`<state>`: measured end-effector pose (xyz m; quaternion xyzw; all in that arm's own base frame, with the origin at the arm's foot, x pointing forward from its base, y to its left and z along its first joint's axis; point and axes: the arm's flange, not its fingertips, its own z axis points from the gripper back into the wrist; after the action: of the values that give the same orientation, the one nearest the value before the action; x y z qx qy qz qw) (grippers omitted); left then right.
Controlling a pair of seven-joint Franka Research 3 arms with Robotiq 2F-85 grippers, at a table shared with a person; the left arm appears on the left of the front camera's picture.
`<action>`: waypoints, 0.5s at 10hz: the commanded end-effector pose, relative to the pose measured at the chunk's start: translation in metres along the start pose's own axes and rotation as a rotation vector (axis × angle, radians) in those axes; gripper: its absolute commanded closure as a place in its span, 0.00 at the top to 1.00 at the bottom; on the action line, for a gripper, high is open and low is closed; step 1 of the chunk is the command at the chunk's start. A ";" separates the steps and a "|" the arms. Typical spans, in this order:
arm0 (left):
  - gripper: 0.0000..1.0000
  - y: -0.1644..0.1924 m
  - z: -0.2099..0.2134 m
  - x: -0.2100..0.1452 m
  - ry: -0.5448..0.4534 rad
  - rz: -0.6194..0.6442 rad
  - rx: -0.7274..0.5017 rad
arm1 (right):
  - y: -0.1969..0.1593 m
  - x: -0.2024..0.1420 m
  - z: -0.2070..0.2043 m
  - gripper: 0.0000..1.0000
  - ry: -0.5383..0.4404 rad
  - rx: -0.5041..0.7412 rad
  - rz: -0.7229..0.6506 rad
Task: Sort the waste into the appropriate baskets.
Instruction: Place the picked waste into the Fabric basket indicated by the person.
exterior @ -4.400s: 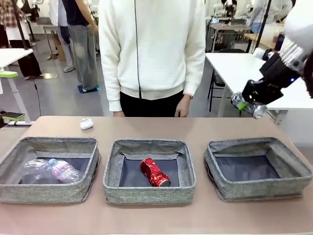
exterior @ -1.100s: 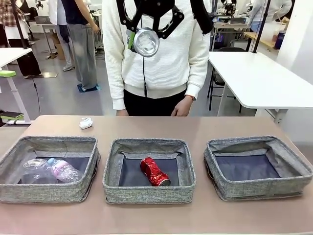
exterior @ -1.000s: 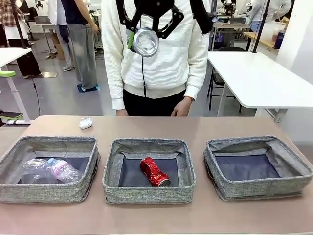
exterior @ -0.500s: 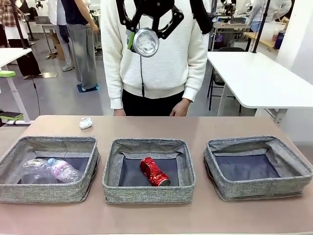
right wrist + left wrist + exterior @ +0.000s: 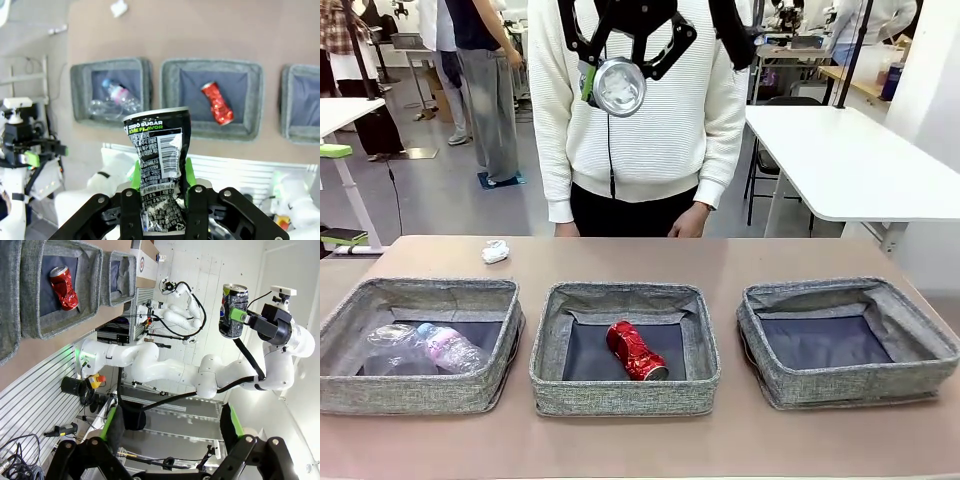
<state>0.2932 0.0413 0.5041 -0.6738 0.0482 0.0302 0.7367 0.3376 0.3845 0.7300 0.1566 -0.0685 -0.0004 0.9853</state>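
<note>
My right gripper (image 5: 620, 85) hangs high above the table's near middle, shut on a crushed dark blue-black can (image 5: 159, 150) seen end-on (image 5: 620, 87) from the front. Three grey baskets stand in a row: left (image 5: 420, 395), middle (image 5: 625, 398), right (image 5: 845, 388). A crushed red can (image 5: 637, 351) lies in the middle one. The left one holds a small clear bottle with a pink label (image 5: 450, 349) and a clear plastic bottle (image 5: 388, 345). A white paper wad (image 5: 496, 251) lies on the table behind the left basket. My left gripper (image 5: 170, 425) is open and holds nothing.
A person in a white top (image 5: 650, 150) stands at the far edge, hands hanging near the tabletop. The right basket's dark bottom (image 5: 825, 342) is bare. From above, the right wrist view has the held can between the left basket (image 5: 107, 63) and the middle basket (image 5: 212, 64).
Over the last second nothing has visibly moved. Several seconds ago the right gripper held the can out at the right side; now it is high over the middle.
</note>
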 end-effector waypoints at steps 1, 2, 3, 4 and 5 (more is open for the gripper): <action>1.00 -0.005 0.000 -0.002 0.003 0.012 -0.020 | -0.003 -0.003 -0.001 0.35 0.015 0.012 -0.014; 1.00 -0.005 0.000 -0.002 0.003 0.012 -0.020 | -0.003 -0.003 -0.001 0.35 0.015 0.012 -0.014; 1.00 -0.005 0.000 -0.002 0.003 0.012 -0.020 | -0.003 -0.003 -0.001 0.35 0.015 0.012 -0.014; 1.00 -0.005 0.000 -0.002 0.003 0.012 -0.020 | -0.003 -0.003 -0.001 0.35 0.015 0.012 -0.014; 1.00 -0.005 0.000 -0.002 0.003 0.012 -0.020 | -0.003 -0.003 -0.001 0.35 0.015 0.012 -0.014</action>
<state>0.2932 0.0413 0.5041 -0.6738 0.0482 0.0302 0.7367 0.3378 0.3845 0.7298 0.1565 -0.0683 -0.0004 0.9853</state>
